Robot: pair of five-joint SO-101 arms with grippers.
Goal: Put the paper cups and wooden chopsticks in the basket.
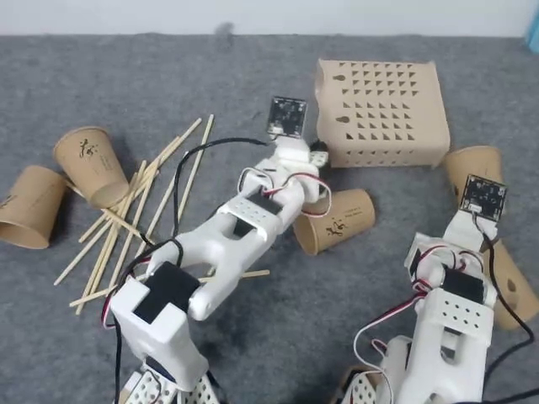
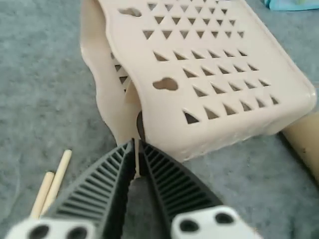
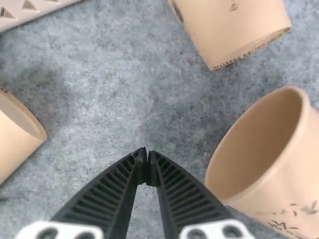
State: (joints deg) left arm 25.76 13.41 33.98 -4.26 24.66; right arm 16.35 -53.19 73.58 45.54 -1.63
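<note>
High view shows the basket [image 1: 379, 114] on its side at the far side of the grey bench [image 1: 210, 76], a holed side wall facing up. The left arm's jaws are pressed together at the tips, right against the basket's near corner. Wooden chopsticks [image 1: 126, 215] lie scattered at the left beside two lying paper cups [image 1: 93, 164]. A third cup [image 1: 337, 220] lies close beside that arm. The right arm's jaws, also pressed together, hang over the bench among three more lying cups [image 3: 264, 149].
</note>
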